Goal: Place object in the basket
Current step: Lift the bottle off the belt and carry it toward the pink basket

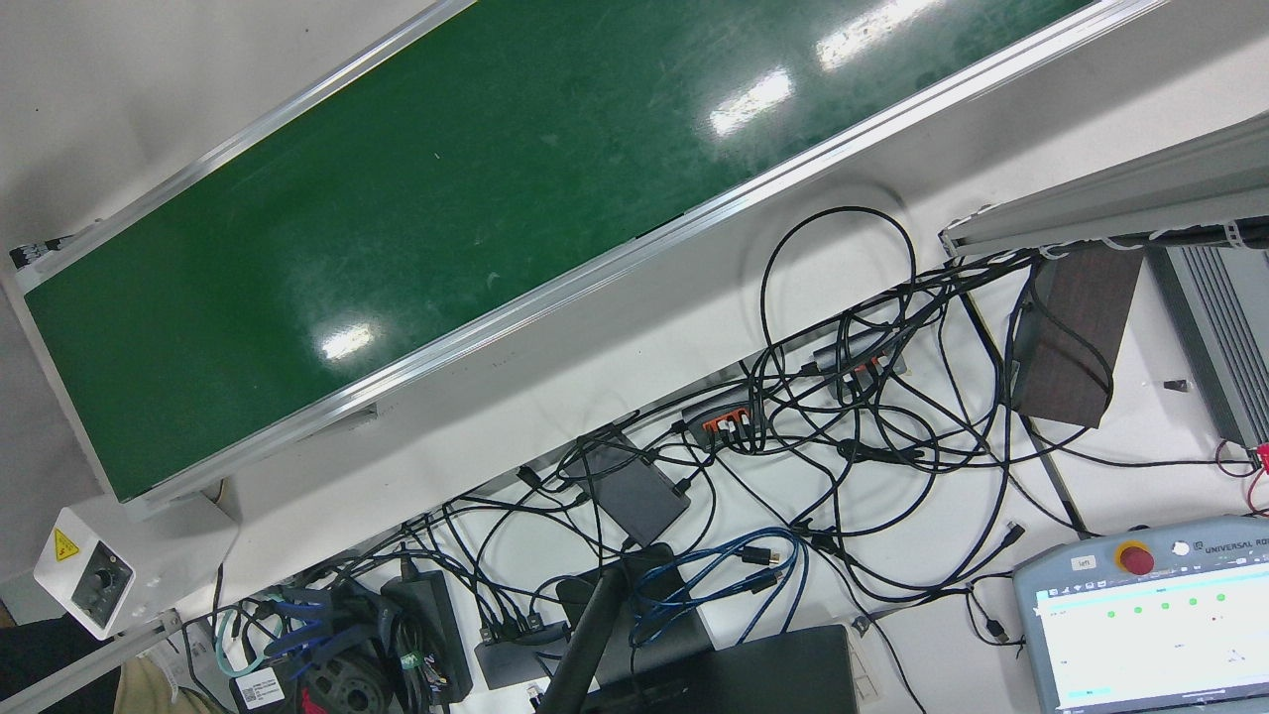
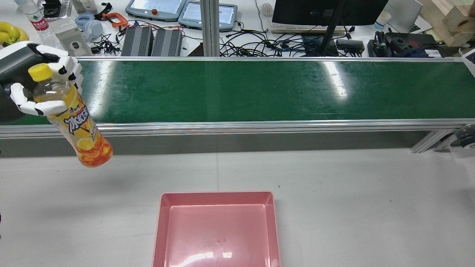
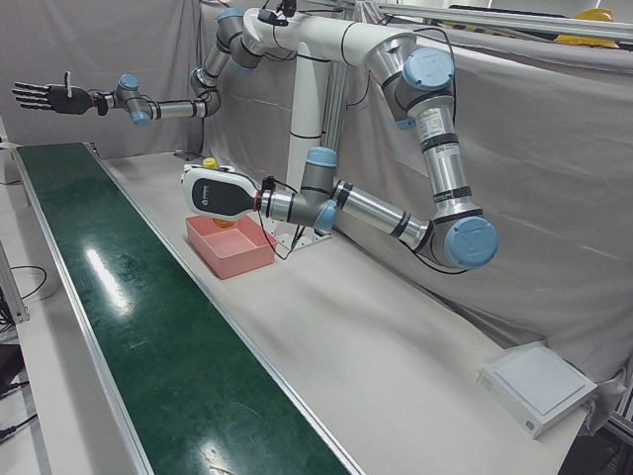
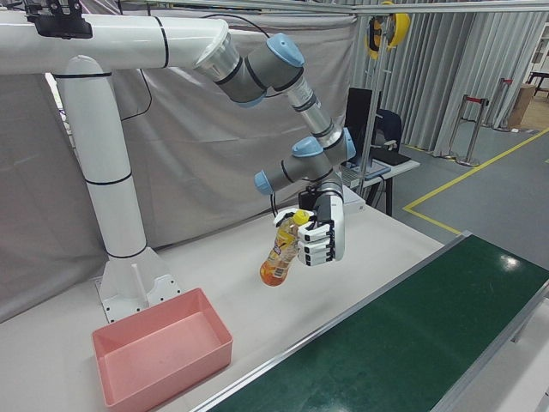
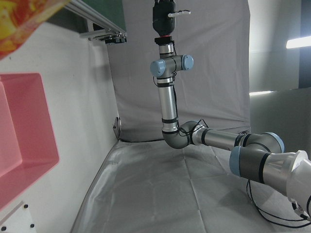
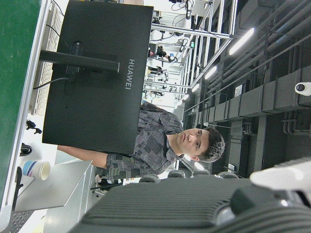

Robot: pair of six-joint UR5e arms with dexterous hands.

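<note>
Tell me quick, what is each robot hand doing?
Left hand: shut on the drink bottle, above the table.
Right hand: open, holding nothing.

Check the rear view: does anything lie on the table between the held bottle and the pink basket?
Nothing does. In the rear view the bottle, gripped by the left hand, hangs over bare white table up-left of the empty basket.

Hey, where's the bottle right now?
In the rear view the bottle hangs at far left, held in the left hand above the table's edge by the green conveyor, left of the pink basket.
</note>
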